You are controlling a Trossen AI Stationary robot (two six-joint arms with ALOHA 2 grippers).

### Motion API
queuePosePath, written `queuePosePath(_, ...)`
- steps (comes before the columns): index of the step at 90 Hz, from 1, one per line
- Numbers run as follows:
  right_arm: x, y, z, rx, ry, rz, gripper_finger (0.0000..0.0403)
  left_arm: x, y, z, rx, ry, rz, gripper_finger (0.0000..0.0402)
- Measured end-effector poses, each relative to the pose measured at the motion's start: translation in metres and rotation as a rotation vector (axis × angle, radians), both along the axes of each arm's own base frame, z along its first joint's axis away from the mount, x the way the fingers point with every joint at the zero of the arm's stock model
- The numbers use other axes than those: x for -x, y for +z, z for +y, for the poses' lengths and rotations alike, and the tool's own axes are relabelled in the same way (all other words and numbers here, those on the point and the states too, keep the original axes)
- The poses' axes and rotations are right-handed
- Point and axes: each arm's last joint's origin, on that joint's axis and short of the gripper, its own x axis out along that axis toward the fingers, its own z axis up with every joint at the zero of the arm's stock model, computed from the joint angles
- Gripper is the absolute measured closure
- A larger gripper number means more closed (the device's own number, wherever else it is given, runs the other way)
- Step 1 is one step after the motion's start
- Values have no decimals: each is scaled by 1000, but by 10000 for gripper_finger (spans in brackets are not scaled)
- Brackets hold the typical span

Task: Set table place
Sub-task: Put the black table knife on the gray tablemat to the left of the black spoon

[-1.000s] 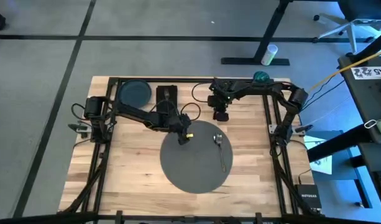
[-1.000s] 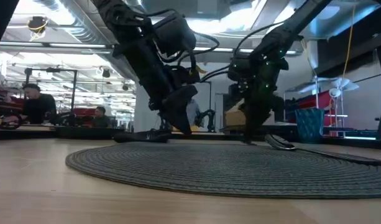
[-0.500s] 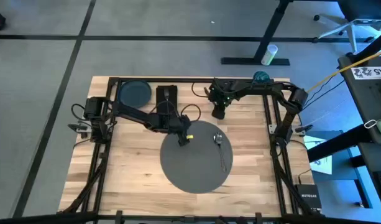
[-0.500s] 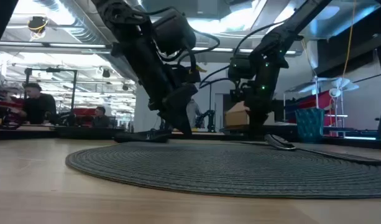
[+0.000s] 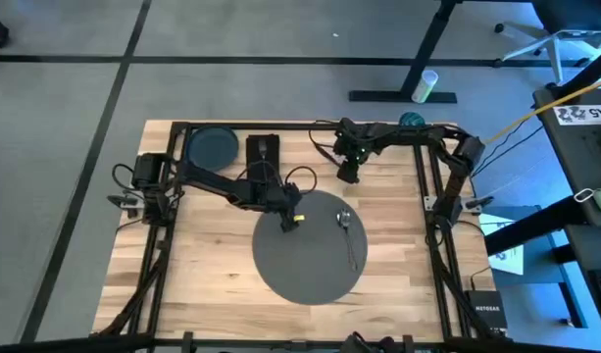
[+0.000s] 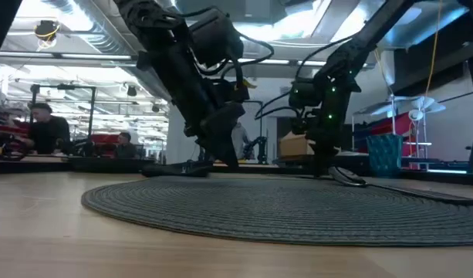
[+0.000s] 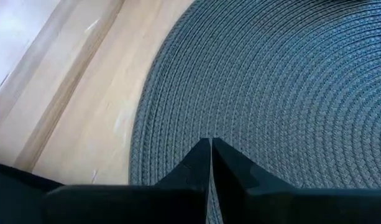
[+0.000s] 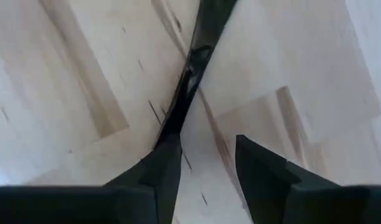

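Observation:
The place, a large round dark-grey woven mat (image 5: pixel 308 257), lies flat on the table (image 5: pixel 202 255) of pale planks. A metal spoon (image 5: pixel 348 233) rests on the mat's right part, and shows in the low view as well (image 6: pixel 346 177). My left gripper (image 7: pixel 211 144) is shut, its tips low over the mat's far-left part, just inside the rim (image 5: pixel 288 222). My right gripper (image 8: pixel 206 142) is open over bare wood beyond the mat's far edge (image 5: pixel 347 176), with nothing held. My left gripper points steeply down at the mat's far-left part (image 7: pixel 196 118) with its fingers shut. In the low view its tips (image 6: pixel 227 164) reach the level of the mat's surface, but I cannot tell whether they touch it.
A dark blue-grey round plate (image 5: pixel 214 147) and a black rectangular napkin (image 5: pixel 263 149) lie at the table's far left. Black frame rails (image 5: pixel 423 186) run along the table's edges. A slim black utensil lies on the wood ahead of my right gripper. Bare wood lies near the mat.
My right gripper has drawn back from the spoon toward the table's far edge, rising a little, and stays open. The spoon and the mat have not moved.

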Motion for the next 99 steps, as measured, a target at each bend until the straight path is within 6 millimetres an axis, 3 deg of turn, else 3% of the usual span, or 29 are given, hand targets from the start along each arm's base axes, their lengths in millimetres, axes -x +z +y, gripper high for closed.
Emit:
queuePosePath(27, -2, 6, -1, 9, 8, -8, 267, 0, 0, 0, 0, -1, 0, 402)
queuePosePath(61, -11, 37, -7, 1, 55, 51, 267, 0, 0, 0, 0, 0, 1, 402)
queuePosePath(76, -4, 27, 6, -103, 82, 86, 267, 2, -1, 0, 7, 8, 17, 402)
queuePosePath(99, -1, 10, 15, -117, 72, 72, 267, 2, -2, -1, 17, 19, 23, 402)
